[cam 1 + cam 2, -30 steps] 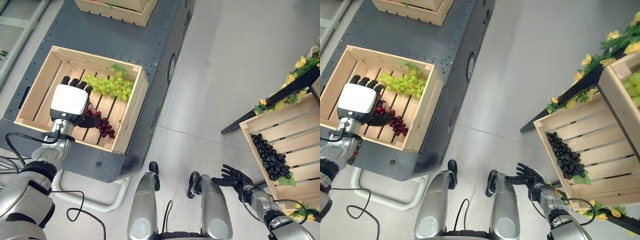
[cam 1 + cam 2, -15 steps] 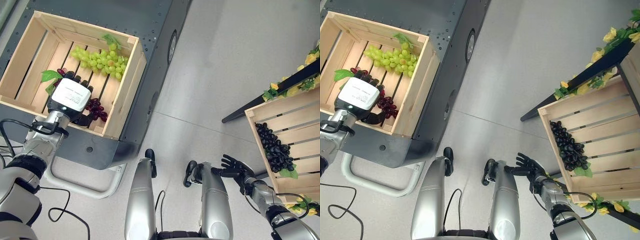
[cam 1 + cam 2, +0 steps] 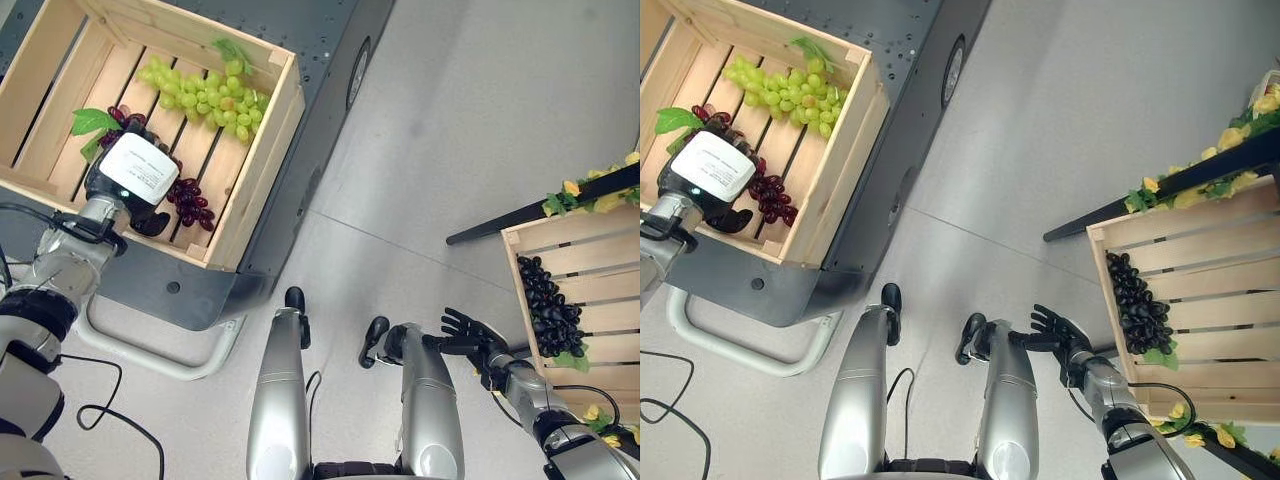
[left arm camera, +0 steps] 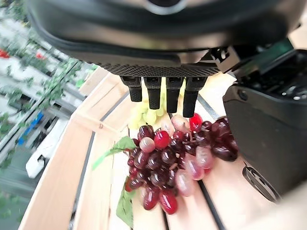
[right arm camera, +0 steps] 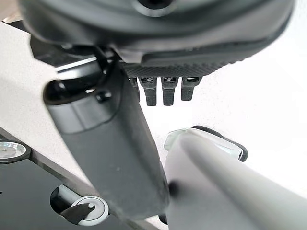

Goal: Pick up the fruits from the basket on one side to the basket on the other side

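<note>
**Wooden crates, three grape bunches**

Wood-slat crate (image 3: pixel 262 170) at your upper left holds two bunches: green grapes (image 3: pixel 205 92) and red grapes (image 4: pixel 175 163). Your left hand (image 3: pixel 128 178) sits over the red bunch, fingers (image 4: pixel 154 94) apparently straight, not gripping. Right-side crate (image 3: pixel 610 290) holds one black grapes (image 3: pixel 548 310) bunch. Right hand (image 3: pixel 470 335) hangs low, fingers spread, empty.

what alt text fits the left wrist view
The robot's left hand hangs just above a bunch of red grapes lying on the slats of a wooden crate, fingers straight and not gripping. Green grapes lie just beyond.
</note>
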Controlling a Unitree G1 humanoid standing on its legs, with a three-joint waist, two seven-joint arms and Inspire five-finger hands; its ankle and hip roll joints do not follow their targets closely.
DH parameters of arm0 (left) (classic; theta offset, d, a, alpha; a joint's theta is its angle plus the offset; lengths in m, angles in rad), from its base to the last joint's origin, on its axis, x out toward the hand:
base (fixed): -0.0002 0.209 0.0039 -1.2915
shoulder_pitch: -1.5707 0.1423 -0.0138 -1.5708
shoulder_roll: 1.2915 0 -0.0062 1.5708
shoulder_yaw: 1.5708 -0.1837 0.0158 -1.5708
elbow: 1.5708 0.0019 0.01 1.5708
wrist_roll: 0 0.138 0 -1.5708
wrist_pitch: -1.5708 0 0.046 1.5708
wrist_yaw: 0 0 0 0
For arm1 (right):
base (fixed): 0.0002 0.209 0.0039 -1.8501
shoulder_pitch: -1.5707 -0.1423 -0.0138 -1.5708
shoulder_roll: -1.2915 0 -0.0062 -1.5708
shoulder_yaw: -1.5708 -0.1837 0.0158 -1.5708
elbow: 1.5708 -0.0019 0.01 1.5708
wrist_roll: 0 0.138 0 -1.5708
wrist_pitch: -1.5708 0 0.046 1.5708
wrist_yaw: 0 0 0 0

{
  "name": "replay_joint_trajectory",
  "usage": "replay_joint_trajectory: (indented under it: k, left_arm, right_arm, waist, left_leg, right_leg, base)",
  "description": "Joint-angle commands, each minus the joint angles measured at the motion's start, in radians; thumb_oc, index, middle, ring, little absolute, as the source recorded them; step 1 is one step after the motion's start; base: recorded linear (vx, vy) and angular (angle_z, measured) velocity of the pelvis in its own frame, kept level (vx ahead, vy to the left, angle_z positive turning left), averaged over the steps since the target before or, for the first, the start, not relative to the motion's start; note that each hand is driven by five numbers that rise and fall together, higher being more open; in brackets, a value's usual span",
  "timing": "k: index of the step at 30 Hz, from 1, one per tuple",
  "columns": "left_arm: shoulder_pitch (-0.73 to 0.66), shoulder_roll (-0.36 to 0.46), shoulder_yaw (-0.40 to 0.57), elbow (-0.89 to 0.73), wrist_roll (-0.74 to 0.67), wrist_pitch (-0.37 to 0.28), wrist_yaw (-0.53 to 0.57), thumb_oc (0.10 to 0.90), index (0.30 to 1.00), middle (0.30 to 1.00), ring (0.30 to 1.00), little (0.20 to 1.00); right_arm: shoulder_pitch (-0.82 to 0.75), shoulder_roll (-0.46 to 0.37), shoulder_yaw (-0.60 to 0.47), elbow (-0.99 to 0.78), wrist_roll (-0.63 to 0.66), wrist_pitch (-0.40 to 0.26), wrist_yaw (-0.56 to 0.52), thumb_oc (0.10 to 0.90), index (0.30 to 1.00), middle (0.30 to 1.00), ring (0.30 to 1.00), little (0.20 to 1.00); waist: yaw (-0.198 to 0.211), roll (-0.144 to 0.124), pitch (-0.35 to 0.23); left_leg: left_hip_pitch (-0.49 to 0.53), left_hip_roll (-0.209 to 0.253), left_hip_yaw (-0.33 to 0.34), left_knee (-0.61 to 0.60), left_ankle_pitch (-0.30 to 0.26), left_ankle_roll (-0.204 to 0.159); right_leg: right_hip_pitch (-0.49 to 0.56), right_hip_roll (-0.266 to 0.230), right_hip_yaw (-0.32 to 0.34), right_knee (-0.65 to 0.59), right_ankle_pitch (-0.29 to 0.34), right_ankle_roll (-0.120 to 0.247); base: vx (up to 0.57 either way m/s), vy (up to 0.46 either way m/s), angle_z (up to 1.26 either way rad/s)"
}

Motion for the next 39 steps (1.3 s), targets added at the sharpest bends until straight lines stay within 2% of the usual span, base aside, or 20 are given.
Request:
replay_joint_trajectory:
  k: [1,5,7,14,15,19,21,24,27,29,31,32,33,34,35,39]
  left_arm:
    - [-0.112,0.158,0.042,-0.014,0.032,0.040,0.045,0.800,0.900,0.900,0.900,0.900]
    - [-0.147,0.159,0.019,-0.011,0.052,0.001,0.108,0.800,0.900,0.900,0.900,0.900]
    - [-0.170,0.160,0.004,-0.015,0.071,-0.042,0.136,0.800,0.900,0.900,0.900,0.900]
    - [-0.204,0.154,-0.052,-0.009,0.077,-0.120,0.067,0.800,0.900,0.900,0.900,0.900]
    - [-0.210,0.152,-0.053,-0.007,0.074,-0.125,0.065,0.800,0.900,0.900,0.900,0.900]
    - [-0.216,0.126,-0.086,0.000,0.059,-0.200,0.111,0.800,0.900,0.900,0.900,0.900]
    - [-0.219,0.123,-0.093,-0.003,0.051,-0.211,0.122,0.800,0.900,0.900,0.900,0.900]
    - [-0.228,0.115,-0.119,-0.002,0.042,-0.195,0.071,0.800,0.900,0.900,0.900,0.900]
    - [-0.233,0.115,-0.137,0.004,0.023,-0.109,-0.058,0.800,0.900,0.900,0.900,0.900]
    - [-0.229,0.112,-0.137,0.023,0.012,-0.009,-0.170,0.800,0.900,0.900,0.900,0.900]
    - [-0.230,0.111,-0.135,0.030,0.002,0.019,-0.206,0.800,0.900,0.900,0.900,0.900]
    - [-0.234,0.111,-0.134,0.032,0.004,0.021,-0.213,0.775,0.862,0.862,0.862,0.862]
    - [-0.235,0.104,-0.128,0.037,0.014,0.022,-0.213,0.510,0.465,0.465,0.465,0.465]
    - [-0.235,0.102,-0.128,0.037,0.015,0.025,-0.212,0.436,0.354,0.354,0.354,0.354]
    - [-0.241,0.098,-0.128,0.034,0.013,0.024,-0.216,0.400,0.300,0.300,0.300,0.300]
    - [-0.240,0.090,-0.120,0.033,0.009,0.006,-0.173,0.400,0.300,0.300,0.300,0.300]
  right_arm:
    - [0.076,-0.046,-0.009,-0.006,0.039,-0.043,0.041,0.800,0.900,0.900,0.900,0.900]
    - [0.074,-0.054,-0.008,-0.008,0.053,-0.055,0.052,0.800,0.900,0.900,0.900,0.900]
    - [0.075,-0.057,-0.015,-0.013,0.074,-0.061,0.055,0.800,0.900,0.900,0.900,0.900]
    - [0.070,-0.081,-0.040,-0.027,0.119,-0.072,0.066,0.800,0.900,0.900,0.900,0.900]
    - [0.058,-0.086,-0.046,-0.030,0.124,-0.073,0.068,0.800,0.900,0.900,0.900,0.900]
    - [0.044,-0.093,-0.049,-0.033,0.142,-0.089,0.084,0.800,0.900,0.900,0.900,0.900]
    - [0.041,-0.095,-0.049,-0.035,0.148,-0.089,0.085,0.800,0.900,0.900,0.900,0.900]
    - [0.032,-0.103,-0.051,-0.037,0.168,-0.090,0.085,0.800,0.900,0.900,0.900,0.900]
    - [0.030,-0.117,-0.056,-0.042,0.198,-0.089,0.090,0.800,0.900,0.900,0.900,0.900]
    - [0.032,-0.125,-0.056,-0.046,0.211,-0.094,0.094,0.800,0.900,0.900,0.900,0.900]
    - [0.034,-0.129,-0.055,-0.047,0.219,-0.098,0.095,0.800,0.900,0.900,0.900,0.900]
    - [0.034,-0.132,-0.056,-0.050,0.222,-0.097,0.095,0.800,0.900,0.900,0.900,0.900]
    - [0.037,-0.130,-0.057,-0.052,0.229,-0.098,0.096,0.800,0.900,0.900,0.900,0.900]
    - [0.037,-0.129,-0.057,-0.052,0.232,-0.099,0.097,0.800,0.900,0.900,0.900,0.900]
    - [0.037,-0.127,-0.058,-0.052,0.245,-0.100,0.098,0.800,0.900,0.900,0.900,0.900]
    - [0.038,-0.114,-0.065,-0.058,0.260,-0.111,0.116,0.800,0.900,0.900,0.900,0.900]
  waist:
    - [0.015,-0.009,-0.014]
    - [0.015,-0.018,-0.014]
    - [0.016,-0.025,-0.014]
    - [0.010,-0.030,-0.014]
    - [0.008,-0.030,-0.014]
    - [0.006,-0.034,-0.014]
    - [0.006,-0.034,-0.014]
    - [0.005,-0.032,-0.014]
    - [0.001,-0.029,-0.014]
    - [-0.001,-0.027,-0.014]
    - [-0.002,-0.026,-0.014]
    - [-0.003,-0.027,-0.014]
    - [-0.003,-0.029,-0.014]
    - [-0.004,-0.029,-0.014]
    - [-0.003,-0.031,-0.014]
    - [-0.002,-0.036,-0.014]
  left_leg:
    - [0.068,-0.047,0.107,0.018,-0.163,0.077]
    - [0.035,-0.039,0.105,0.042,-0.172,0.083]
    - [0.010,-0.038,0.101,0.056,-0.177,0.086]
    - [-0.061,-0.040,0.090,0.088,-0.182,0.090]
    - [-0.094,-0.037,0.093,0.094,-0.169,0.098]
    - [-0.145,-0.040,0.084,0.118,-0.176,0.101]
    - [-0.152,-0.040,0.084,0.120,-0.177,0.102]
    - [-0.167,-0.046,0.081,0.119,-0.177,0.101]
    - [-0.188,-0.051,0.077,0.126,-0.176,0.100]
    - [-0.203,-0.055,0.075,0.129,-0.174,0.101]
    - [-0.212,-0.055,0.073,0.136,-0.174,0.101]
    - [-0.220,-0.055,0.072,0.141,-0.175,0.101]
    - [-0.226,-0.057,0.070,0.145,-0.175,0.102]
    - [-0.227,-0.057,0.070,0.145,-0.176,0.103]
    - [-0.228,-0.059,0.069,0.147,-0.178,0.104]
    - [-0.218,-0.053,0.070,0.140,-0.180,0.103]
  right_leg:
    - [0.040,0.013,-0.058,-0.041,0.061,-0.004]
    - [0.005,0.006,-0.063,-0.019,0.060,-0.004]
    - [-0.023,0.004,-0.069,0.000,0.061,-0.002]
    - [-0.098,-0.001,-0.070,0.038,0.063,0.004]
    - [-0.129,-0.005,-0.078,0.045,0.070,-0.010]
    - [-0.184,-0.006,-0.073,0.071,0.070,-0.006]
    - [-0.190,-0.004,-0.073,0.073,0.069,-0.006]
    - [-0.207,-0.001,-0.069,0.075,0.069,-0.004]
    - [-0.228,0.001,-0.066,0.079,0.073,-0.004]
    - [-0.243,0.002,-0.065,0.080,0.076,-0.004]
    - [-0.252,0.001,-0.064,0.084,0.077,-0.003]
    - [-0.259,-0.001,-0.063,0.088,0.077,-0.004]
    - [-0.265,-0.001,-0.065,0.093,0.077,-0.004]
    - [-0.266,-0.002,-0.066,0.094,0.077,-0.004]
    - [-0.267,-0.002,-0.068,0.095,0.078,-0.002]
    - [-0.255,-0.002,-0.073,0.086,0.081,0.003]
  base:
    - [0.02,0.055,0.07]
    - [0.02,0.051,0.03]
    - [0.02,0.031,0.04]
    - [0.02,0.028,0.01]
    - [0.00,0.000,0.00]
    - [0.02,0.003,0.05]
    - [0.00,0.000,0.00]
    - [0.00,0.000,0.00]
    - [0.00,0.000,0.00]
    - [-0.03,0.039,0.01]
    - [-0.02,0.021,0.00]
    - [-0.04,0.020,-0.04]
    - [-0.03,0.009,-0.03]
    - [-0.04,0.005,-0.03]
    - [-0.02,0.001,-0.03]
    - [-0.02,0.000,-0.01]
